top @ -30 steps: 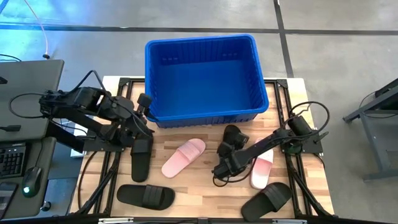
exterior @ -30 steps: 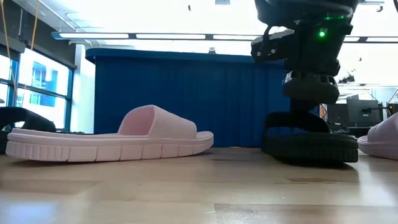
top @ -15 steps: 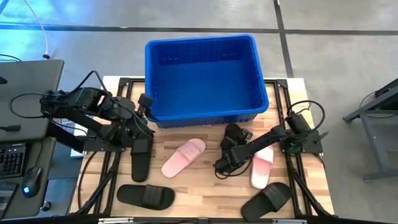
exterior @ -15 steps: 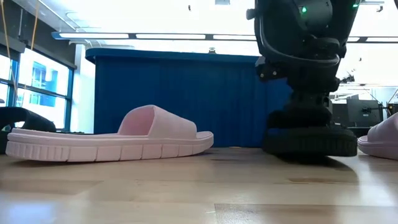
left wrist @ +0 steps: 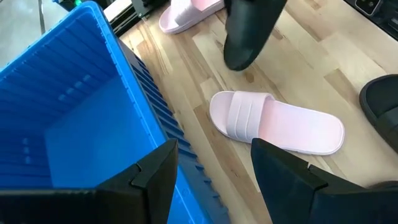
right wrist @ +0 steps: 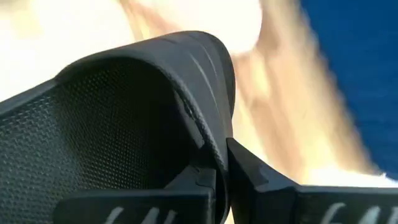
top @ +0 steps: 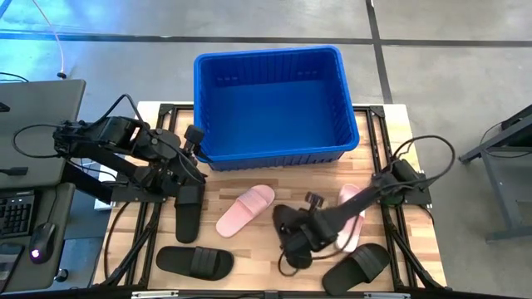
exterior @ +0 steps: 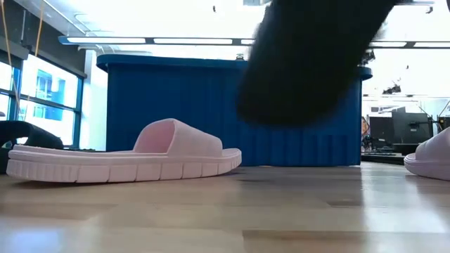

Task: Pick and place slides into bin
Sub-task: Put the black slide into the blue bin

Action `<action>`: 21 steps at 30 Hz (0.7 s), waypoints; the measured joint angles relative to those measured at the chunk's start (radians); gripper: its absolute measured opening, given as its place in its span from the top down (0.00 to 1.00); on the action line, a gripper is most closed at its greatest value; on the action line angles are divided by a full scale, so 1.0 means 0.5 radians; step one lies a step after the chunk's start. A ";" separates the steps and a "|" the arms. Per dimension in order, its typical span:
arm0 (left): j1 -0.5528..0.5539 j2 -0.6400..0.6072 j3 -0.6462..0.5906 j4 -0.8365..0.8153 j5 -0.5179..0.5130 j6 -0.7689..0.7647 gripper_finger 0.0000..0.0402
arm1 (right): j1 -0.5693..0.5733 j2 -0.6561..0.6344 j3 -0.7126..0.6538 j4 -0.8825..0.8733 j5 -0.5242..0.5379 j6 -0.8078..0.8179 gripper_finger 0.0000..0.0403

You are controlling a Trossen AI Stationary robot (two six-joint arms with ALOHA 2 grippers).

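Right gripper [top: 293,235] clamped on a black slide [right wrist: 124,112], lower middle of frame.
Lifted clear off the desk [top: 258,241]; left gripper [top: 193,143] parked beside the bin [top: 270,58], fingers spread.

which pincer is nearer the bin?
Left. The left pincer sits at the bin's front-left corner; the right pincer is out mid-table, gripping a black slide.

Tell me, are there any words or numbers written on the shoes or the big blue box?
No readable text anywhere in these pictures.
Blue bin: plain ribbed walls, no label showing.
Pink slide lying near the bin: only raised stripes on the strap, no letters.
Black slide pinched by the right gripper: textured footbed, no brand visible.
Keyboard at the left edge: keys too small to read.
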 joint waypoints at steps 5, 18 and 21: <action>0.000 0.000 0.000 0.003 -0.005 -0.106 0.52 | 0.112 0.000 0.652 -0.254 0.534 -0.368 0.99; 0.000 0.000 0.000 0.010 -0.015 -0.223 0.52 | -0.465 -0.679 0.606 -0.335 1.554 -1.113 1.00; 0.001 0.009 0.000 0.012 -0.021 -0.216 0.52 | -0.849 -0.820 0.415 -0.237 1.444 -1.179 1.00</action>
